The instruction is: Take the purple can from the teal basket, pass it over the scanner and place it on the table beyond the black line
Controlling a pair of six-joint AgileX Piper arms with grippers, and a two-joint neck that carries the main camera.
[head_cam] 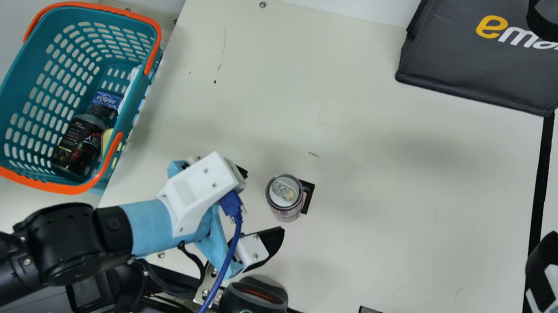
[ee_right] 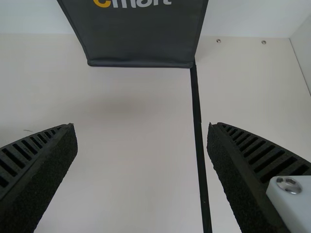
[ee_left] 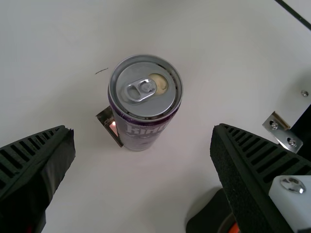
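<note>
Main view: one purple can (head_cam: 285,198) stands upright on the cream table (head_cam: 409,191), between the one teal basket (head_cam: 14,96) and the one black line (head_cam: 540,172), not beyond that line; one small dark-edged square (head_cam: 307,196) lies right at its base. The basket holds one dark bottle (head_cam: 79,143), one blue pack (head_cam: 106,99), and one white and one yellowish item, each partly hidden; one scanner (head_cam: 250,308) with a green ring sits at the table's near edge; one dark grey bag (head_cam: 468,59) is at the far side, by the end of the line.

Two claws are here; the left gripper (head_cam: 264,201) is wide apart, its two fingers aimed at the can, which is just ahead of the tips and touched by neither; the right gripper (head_cam: 554,265) is wide too, two fingers well apart in the right wrist view, with nothing between them.
</note>
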